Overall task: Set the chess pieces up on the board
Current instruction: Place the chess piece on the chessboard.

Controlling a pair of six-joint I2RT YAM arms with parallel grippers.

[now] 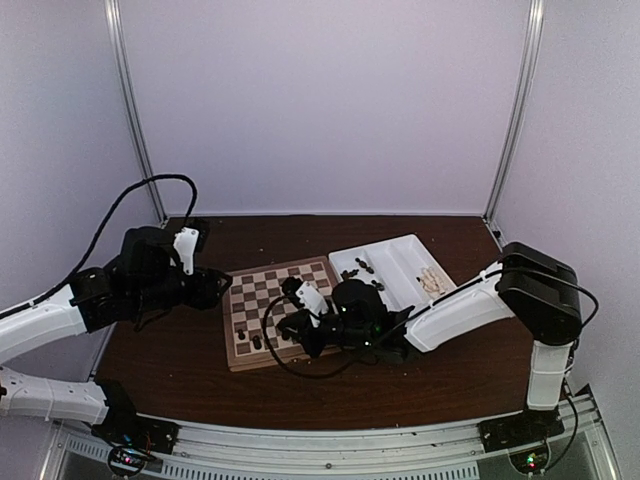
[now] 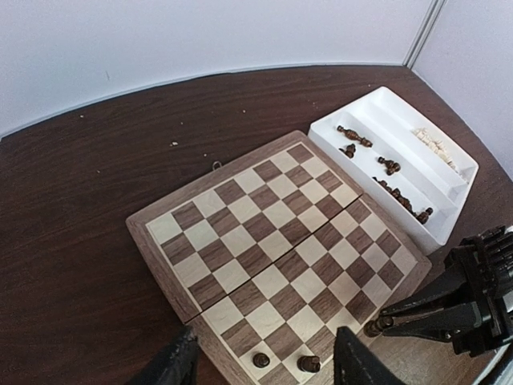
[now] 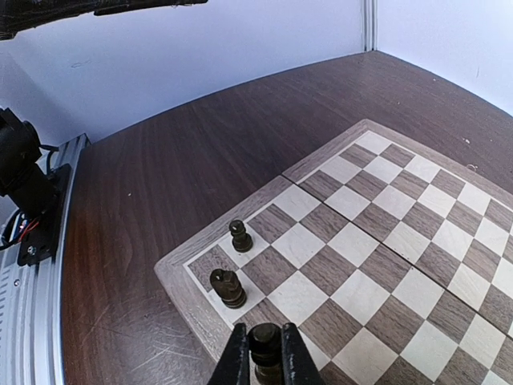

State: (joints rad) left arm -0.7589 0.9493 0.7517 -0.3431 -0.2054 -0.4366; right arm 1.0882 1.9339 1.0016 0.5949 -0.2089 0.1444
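The dark piece I am setting is pinched between the fingers of my right pincer, which is closed down to the width of the piece's head. I grip it by the top so that the base hangs free and it can go down upright. It sits over the near edge of the board, just beside two dark pieces already standing on squares by that corner. I judge this to be the next square along that edge. The wrist view cuts off the base, so I cannot tell whether it touches the wood yet.

I come in low and from the side, which keeps my fingers clear of those two neighbours. A knock here could tip either of them.

The rest of the board is bare. More dark pieces lie in the compartments of the white tray just beside the board's far right side, and cream pieces lie in an outer compartment. By my reckoning the job is only begun.

My left pincer hangs over the same near edge with its fingers partly open and nothing between them. It is held back from the right arm, I think, to leave it room. All of this rests on the dark table.
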